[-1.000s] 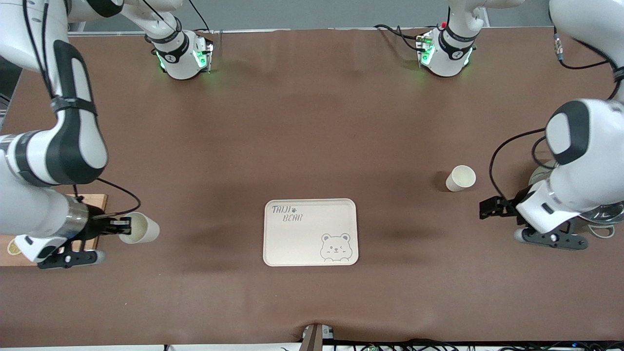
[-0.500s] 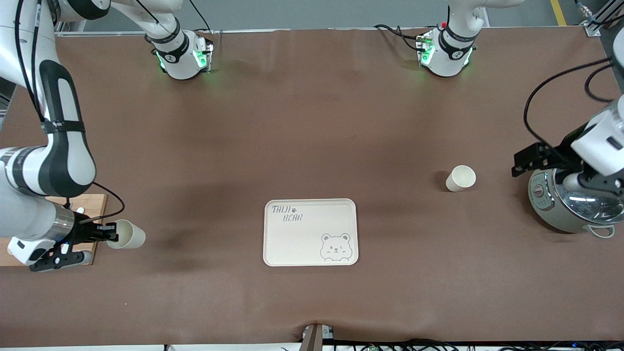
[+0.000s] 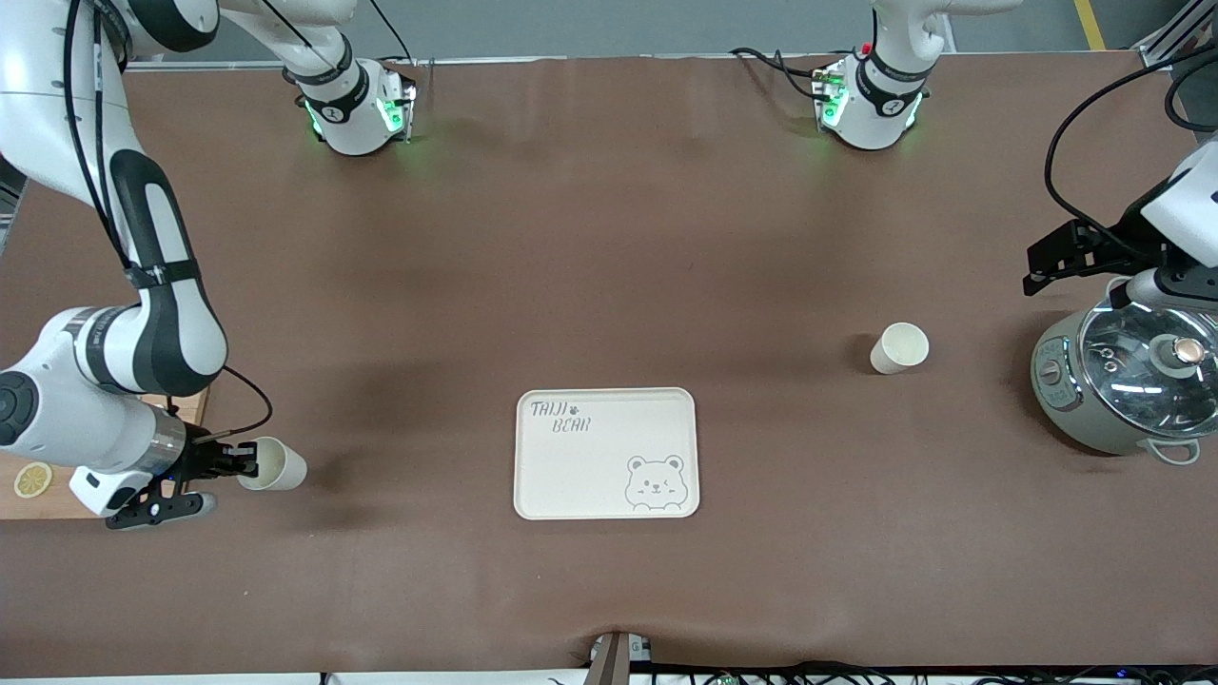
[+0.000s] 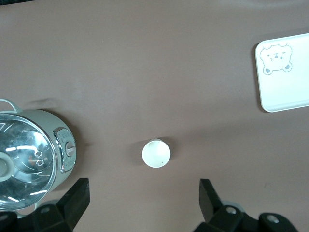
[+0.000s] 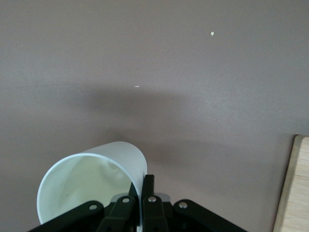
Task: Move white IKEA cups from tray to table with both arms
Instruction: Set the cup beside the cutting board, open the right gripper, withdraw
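One white cup [image 3: 898, 347] stands upright on the brown table toward the left arm's end; it also shows in the left wrist view [image 4: 156, 153]. My left gripper [image 3: 1047, 267] is open and empty, high over the table between that cup and the cooker [image 4: 142, 199]. My right gripper [image 3: 245, 463] is shut on the rim wall of the second white cup [image 3: 276, 464], held tilted on its side well above the table at the right arm's end. In the right wrist view the fingers [image 5: 148, 191] pinch the cup's wall [image 5: 91, 183].
A cream bear-printed tray [image 3: 606, 453] lies mid-table, nearer the front camera; it shows in the left wrist view [image 4: 285, 72]. A steel cooker with glass lid [image 3: 1123, 385] stands at the left arm's end. A wooden board [image 3: 57, 487] with a lemon slice lies under the right arm.
The left arm has risen and drawn back toward the bases, uncovering the cooker. The right gripper shifted slightly with its cup, first toward the table's end, then back.
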You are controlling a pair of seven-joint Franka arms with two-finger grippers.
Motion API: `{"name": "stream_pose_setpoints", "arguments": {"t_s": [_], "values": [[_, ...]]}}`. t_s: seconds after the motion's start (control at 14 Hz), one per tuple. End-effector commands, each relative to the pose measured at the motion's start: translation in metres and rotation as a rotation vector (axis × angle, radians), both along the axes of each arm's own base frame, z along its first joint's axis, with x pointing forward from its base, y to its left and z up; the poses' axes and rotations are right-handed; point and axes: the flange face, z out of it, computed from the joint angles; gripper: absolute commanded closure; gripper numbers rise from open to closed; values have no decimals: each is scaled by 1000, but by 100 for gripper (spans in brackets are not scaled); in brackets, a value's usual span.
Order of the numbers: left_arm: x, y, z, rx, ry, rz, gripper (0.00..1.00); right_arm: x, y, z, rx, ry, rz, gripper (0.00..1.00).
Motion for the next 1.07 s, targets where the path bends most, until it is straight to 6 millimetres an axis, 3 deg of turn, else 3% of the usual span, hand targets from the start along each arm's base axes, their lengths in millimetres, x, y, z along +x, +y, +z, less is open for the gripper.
{"name": "stream_pose_setpoints", "arguments": {"t_s": [0.0,0.21,0.36,0.57,0.64,1.0], "values": [[-4,4,0,93,-20,-77,0,-4,-3,-19,12,-17,1,100],[-8,3,6,97,-22,-68,0,-11,-1,-38,9,-44,-2,100],[-12,-8,7,91,7,-18,0,-13,2,-45,9,-46,1,100],[-23,-12,11,97,73,-18,0,-13,1,-49,10,-46,-1,100],[-24,-11,22,97,66,-28,0,-13,1,-51,10,-49,-1,100],[-25,-12,34,98,49,-39,0,-13,0,-52,10,-48,-5,100]]}}
